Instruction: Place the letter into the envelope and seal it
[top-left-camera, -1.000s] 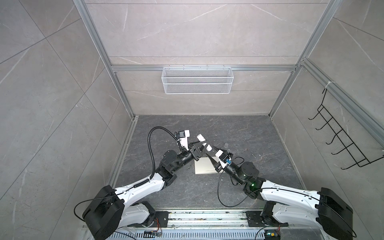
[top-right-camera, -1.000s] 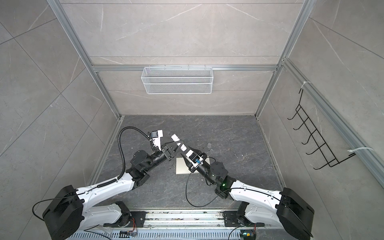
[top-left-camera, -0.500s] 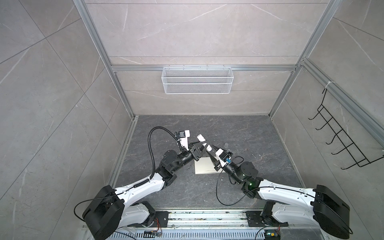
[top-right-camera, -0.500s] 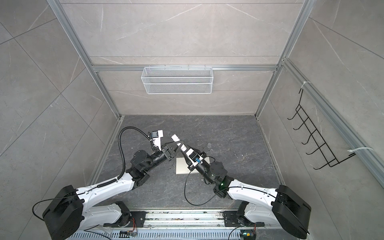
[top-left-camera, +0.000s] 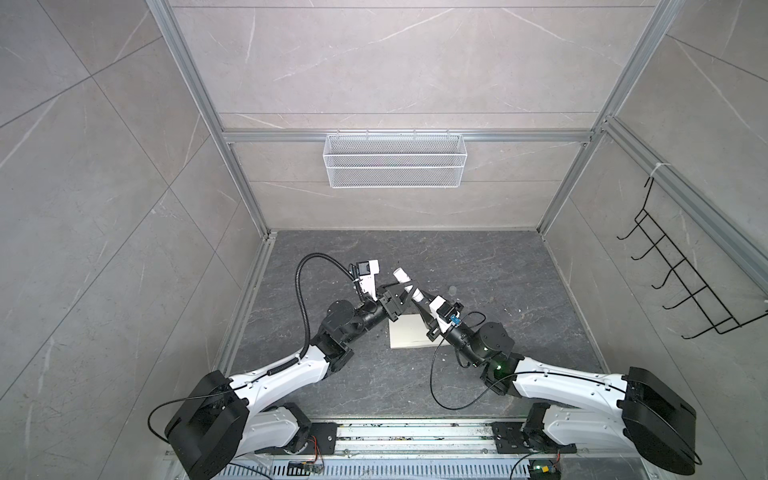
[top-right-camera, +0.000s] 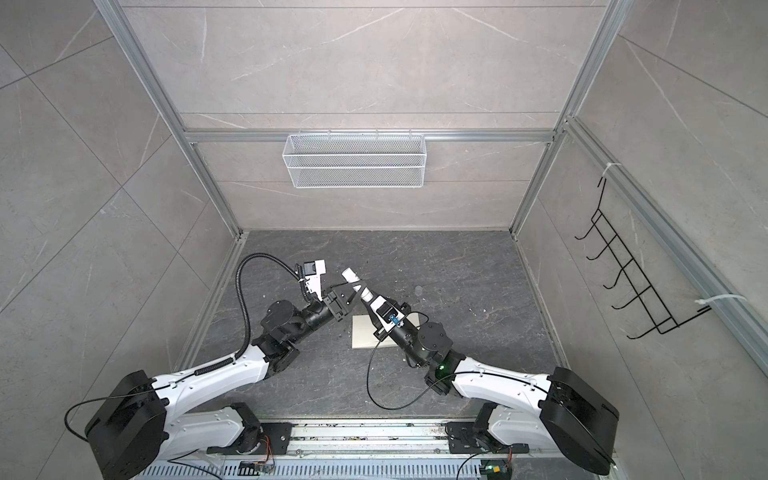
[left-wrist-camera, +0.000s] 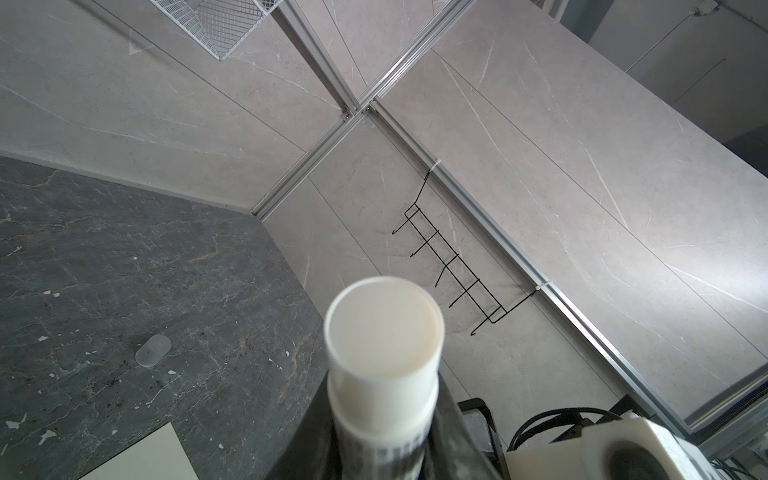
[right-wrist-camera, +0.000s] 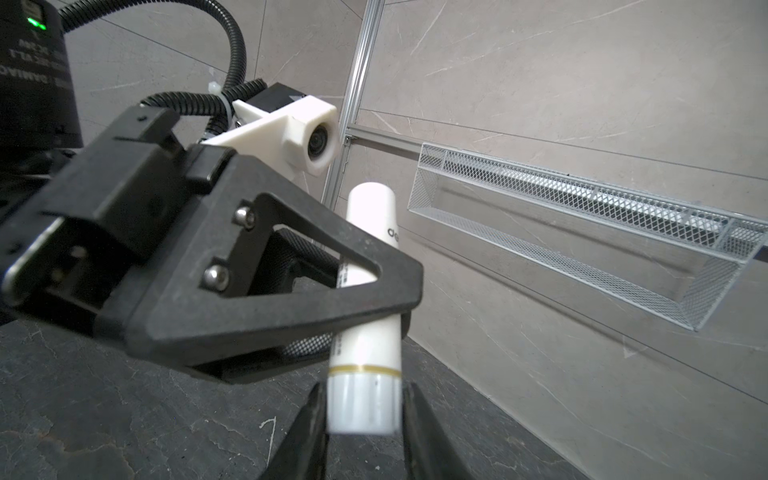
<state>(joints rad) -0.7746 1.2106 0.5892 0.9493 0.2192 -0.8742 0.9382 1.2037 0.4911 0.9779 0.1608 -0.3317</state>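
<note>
I see no letter, likely inside the envelope (top-left-camera: 409, 337) at the table's (top-left-camera: 519, 266) middle; sealing remains: my left gripper (right-wrist-camera: 390, 309) clamps the white tube (right-wrist-camera: 365, 332), my right gripper's (right-wrist-camera: 363, 432) jaws flank its base, grip unclear.

Place: a robot test cell in a lab, not a lived-in room.
Walls: grey stone-look panels (top-left-camera: 374, 62) in bare aluminium framing (top-left-camera: 270, 136) closed three sides; a white wire basket (top-left-camera: 395, 160) hung on the back one.
Below the basket: a dark marbled table (top-left-camera: 498, 257); at its near edge, a metal rail (top-left-camera: 415, 436) carried the left arm (top-left-camera: 274, 376) and right arm (top-left-camera: 569, 380), cables loose.
Right of the basket: a black hook rack (top-left-camera: 681, 270).
</note>
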